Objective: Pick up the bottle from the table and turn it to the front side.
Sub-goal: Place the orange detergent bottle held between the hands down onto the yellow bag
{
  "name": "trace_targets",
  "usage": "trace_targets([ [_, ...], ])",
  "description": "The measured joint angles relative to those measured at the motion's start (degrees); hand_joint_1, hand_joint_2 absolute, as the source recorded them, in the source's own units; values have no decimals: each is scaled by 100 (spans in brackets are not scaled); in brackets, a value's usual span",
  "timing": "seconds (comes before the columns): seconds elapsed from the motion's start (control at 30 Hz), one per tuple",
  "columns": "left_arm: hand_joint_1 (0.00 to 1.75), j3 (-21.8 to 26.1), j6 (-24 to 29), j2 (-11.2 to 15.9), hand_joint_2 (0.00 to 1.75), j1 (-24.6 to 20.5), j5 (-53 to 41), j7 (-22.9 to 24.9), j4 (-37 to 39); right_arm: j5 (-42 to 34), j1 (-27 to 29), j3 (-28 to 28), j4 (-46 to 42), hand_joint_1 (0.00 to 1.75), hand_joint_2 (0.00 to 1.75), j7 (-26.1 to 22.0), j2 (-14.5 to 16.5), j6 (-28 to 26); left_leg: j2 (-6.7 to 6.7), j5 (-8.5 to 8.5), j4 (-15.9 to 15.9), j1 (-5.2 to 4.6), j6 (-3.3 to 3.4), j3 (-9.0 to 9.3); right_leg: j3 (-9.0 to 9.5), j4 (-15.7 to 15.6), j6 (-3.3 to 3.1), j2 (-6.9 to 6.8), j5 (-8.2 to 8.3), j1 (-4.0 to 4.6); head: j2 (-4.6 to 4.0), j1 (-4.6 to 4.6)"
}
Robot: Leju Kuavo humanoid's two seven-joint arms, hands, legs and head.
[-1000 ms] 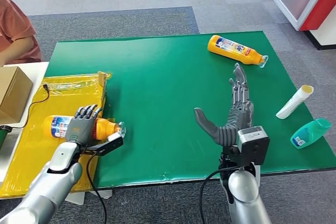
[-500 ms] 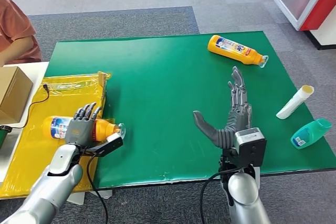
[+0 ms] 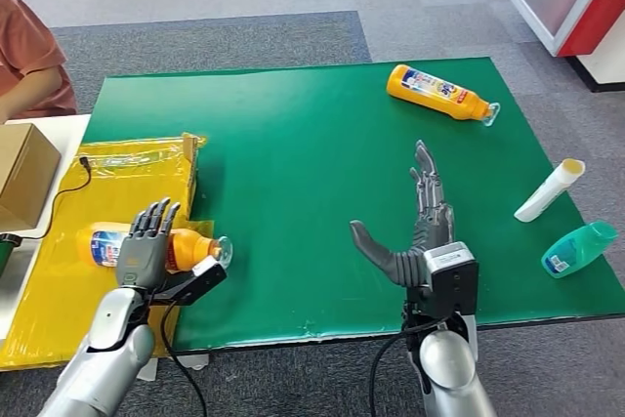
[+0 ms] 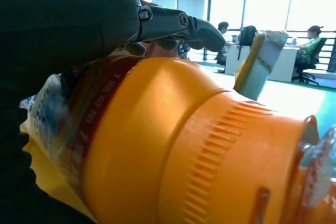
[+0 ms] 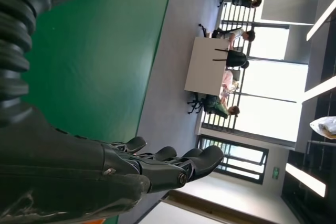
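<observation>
— Where does the head camera sit?
— High on the robot, looking forward and down over the green desk (image 3: 310, 134), with both arms entering from below.
— And the left wrist camera?
— It sits close behind the left robot hand (image 4: 59, 19), very near the orange bottle (image 4: 166, 145), which the head view also shows (image 3: 181, 246).
— The right wrist view?
— Turned on its side behind the right robot hand (image 5: 130, 169), it looks along the desk (image 5: 95, 51) toward distant windows.

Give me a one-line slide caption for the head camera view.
Left hand over an orange bottle on the yellow bag; right hand open above the green mat.
</observation>
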Motion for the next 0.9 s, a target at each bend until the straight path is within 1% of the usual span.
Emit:
trace_targets([
  [0.07,0,21,-292,-27,0,126,555,-192,-379,8,49,-1,-3,0,175,-2,0,-22,0,-2,0,0,2,-1,1,0,1,-1,-1,0,0,1],
  [0.17,0,32,-1115,-33,0,224,1789,-689,-980,13,104,-7,-5,0,175,-14,-1,-34,-4,-3,0,0,4,-1,5,0,2,-5,-2,-1,0,1],
  [0.23,0,45,-1543,-30,0,293,2492,-937,-1321,4,128,-11,-5,0,175,-31,-3,-45,-6,-4,0,0,4,-1,4,0,2,-5,-1,-1,0,1],
  [0.3,0,54,-1743,-32,0,428,2985,-1059,-1612,-4,159,-14,-5,0,175,-55,-6,-71,-4,-4,0,0,3,-1,-1,0,1,-3,0,0,0,0],
  [0.4,0,56,-1824,-31,0,601,3390,-1144,-1994,-10,214,-17,-6,0,175,-78,-13,-118,-3,-3,0,0,3,-4,-3,0,1,-3,-1,0,0,1],
  [0.5,0,55,-1804,-8,0,681,3392,-1071,-2287,-15,231,-20,-8,0,175,-98,-16,-157,-3,-3,0,0,3,-5,-4,0,1,-3,-1,0,0,0],
  [0.53,0,54,-1791,8,0,689,3266,-948,-2340,-16,233,-21,-8,0,175,-104,-17,-162,-3,-3,0,0,3,-5,-4,0,0,-3,-2,0,0,1],
  [0.63,0,43,-1782,78,0,668,2670,-386,-2357,-14,235,-22,-19,0,175,-109,-17,-160,-3,-4,0,0,2,-6,-8,0,-1,-2,-2,0,0,1],
  [0.73,0,25,-1756,136,0,559,2084,23,-2169,9,231,-25,-52,0,175,-79,-17,-133,-3,-3,0,0,2,-6,-8,0,-1,-2,-2,0,0,0],
  [0.8,0,22,-1677,156,0,494,1918,78,-2000,21,229,-27,-68,0,175,-60,-17,-121,-3,-3,0,0,1,-6,-8,0,-1,-3,-2,1,0,0],
  [0.9,0,27,-1514,147,0,479,2119,-176,-1866,32,229,-32,-71,0,175,-54,-17,-120,-3,-2,0,1,1,-7,-8,0,-1,-3,-2,0,0,1],
])
